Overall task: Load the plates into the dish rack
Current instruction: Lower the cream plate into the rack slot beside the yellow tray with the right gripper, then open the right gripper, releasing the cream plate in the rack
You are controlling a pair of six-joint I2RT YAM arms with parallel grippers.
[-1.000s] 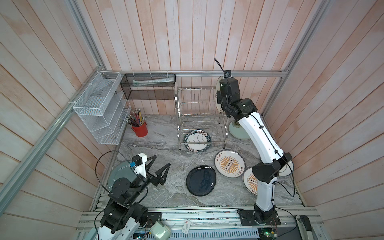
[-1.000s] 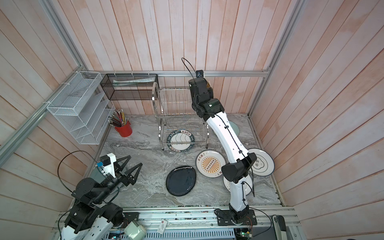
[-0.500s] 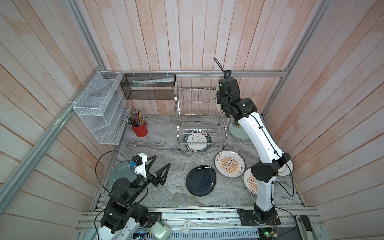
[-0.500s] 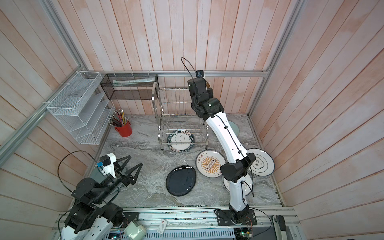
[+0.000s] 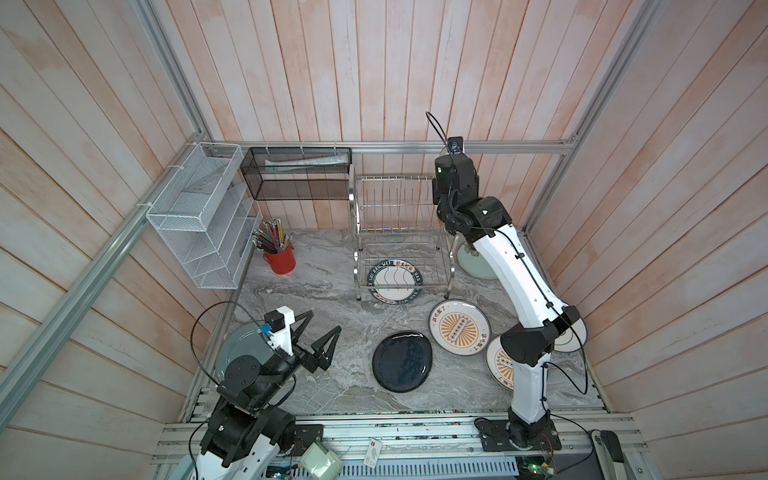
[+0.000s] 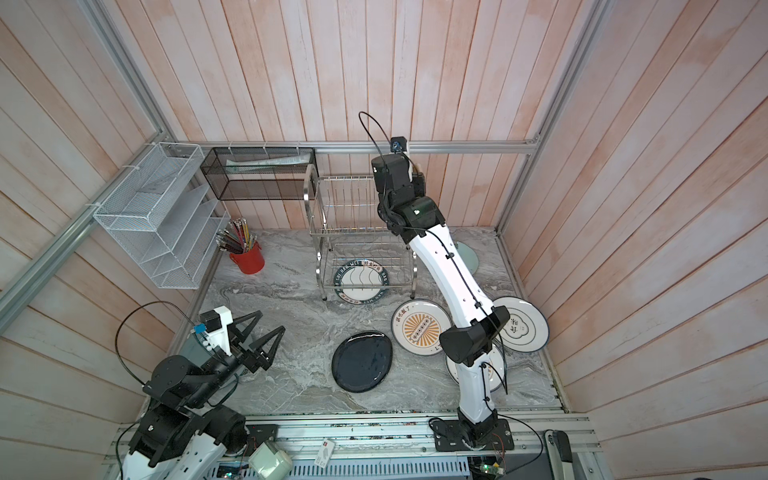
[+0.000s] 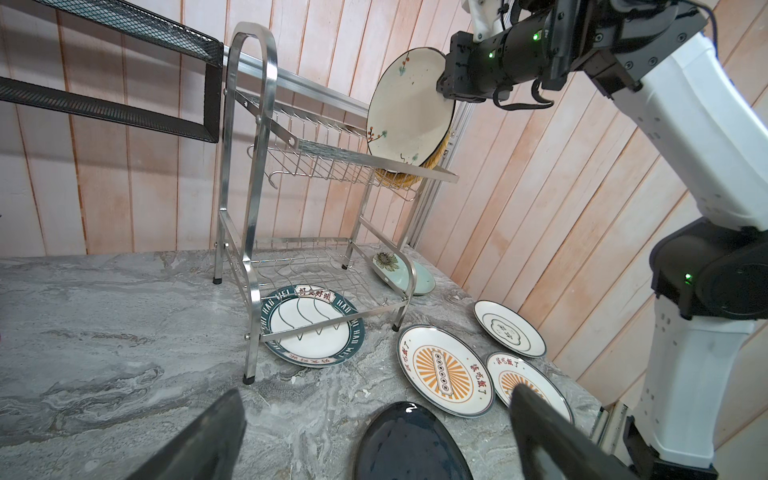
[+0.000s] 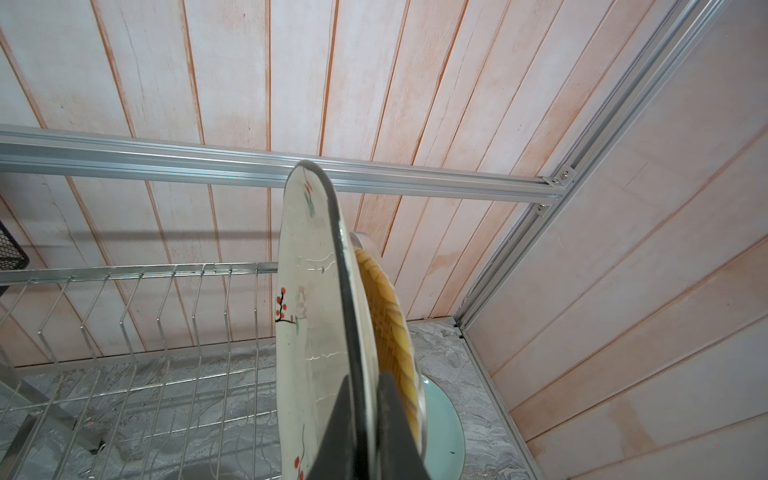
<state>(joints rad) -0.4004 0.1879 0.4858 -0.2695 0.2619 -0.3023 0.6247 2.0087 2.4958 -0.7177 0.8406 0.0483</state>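
Right end effector [image 8: 368, 415] clamps the near side rim of the cream floral plate [image 8: 307, 332], probably stiff, slick and breakable, dish rack [image 7: 249, 166] below it; left end effector [image 5: 324, 320] is spread wide and empty.

Bright even light, soft shadows, glare on black plate [image 5: 402, 362], wide-angle edge distortion
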